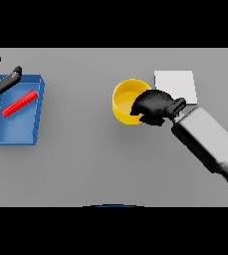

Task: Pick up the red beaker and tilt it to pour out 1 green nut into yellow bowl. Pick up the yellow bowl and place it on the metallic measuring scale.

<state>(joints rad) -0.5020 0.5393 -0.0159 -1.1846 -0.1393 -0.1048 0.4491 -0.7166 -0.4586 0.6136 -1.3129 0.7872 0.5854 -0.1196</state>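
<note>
A yellow bowl (125,102) is at the table's middle right, just left of the pale metallic scale (175,84). My right hand (154,107) is curled round the bowl's right rim and hides that side. What lies inside the bowl cannot be made out. I cannot tell whether the bowl rests on the table or is raised. My left hand (0,79) shows at the far left edge with its fingers spread, over the far corner of a blue tray (17,130). The red beaker lies slanted in the tray.
The blue tray occupies the left side of the grey table (85,159). My right forearm (210,142) runs from the lower right up to the bowl, passing the scale's near corner.
</note>
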